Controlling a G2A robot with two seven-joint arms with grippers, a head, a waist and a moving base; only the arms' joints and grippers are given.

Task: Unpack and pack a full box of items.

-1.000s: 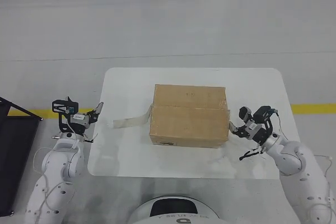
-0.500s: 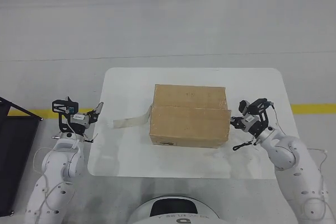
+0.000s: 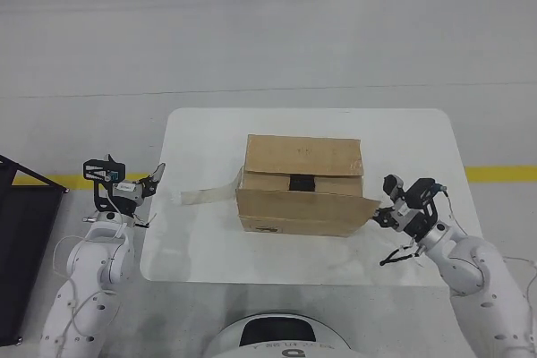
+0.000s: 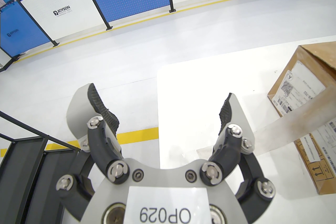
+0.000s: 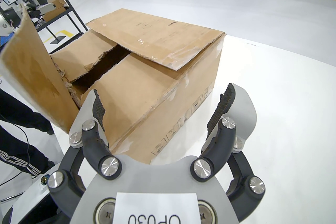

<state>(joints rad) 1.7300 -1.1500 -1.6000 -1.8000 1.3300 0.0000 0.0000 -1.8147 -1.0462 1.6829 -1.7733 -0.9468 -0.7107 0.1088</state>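
A brown cardboard box [image 3: 300, 210] stands in the middle of the white table [image 3: 412, 143]. Its near top flap [image 5: 34, 70] stands raised, and a dark gap [image 3: 301, 183] shows between it and the far flap [image 5: 157, 36]. My right gripper [image 3: 383, 234] is at the box's near right corner, open [image 5: 160, 107], one finger [image 5: 98, 104] close beside the raised flap's edge. My left gripper [image 3: 152, 197] stays at the table's left edge, open [image 4: 162, 114] and holding nothing. A loose strip of tape [image 3: 206, 191] hangs from the box's left end [image 4: 309, 104] onto the table.
A black rack [image 3: 0, 233] stands on the floor left of the table. A yellow floor line [image 3: 510, 172] runs behind both sides. Bare table surface lies to the right of the box [image 5: 275, 93] and along its far side.
The box's near flap lay flat and has swung up and outward, exposing the dark gap. My right gripper moved only slightly and stayed at the box's near right corner. The left arm kept still.
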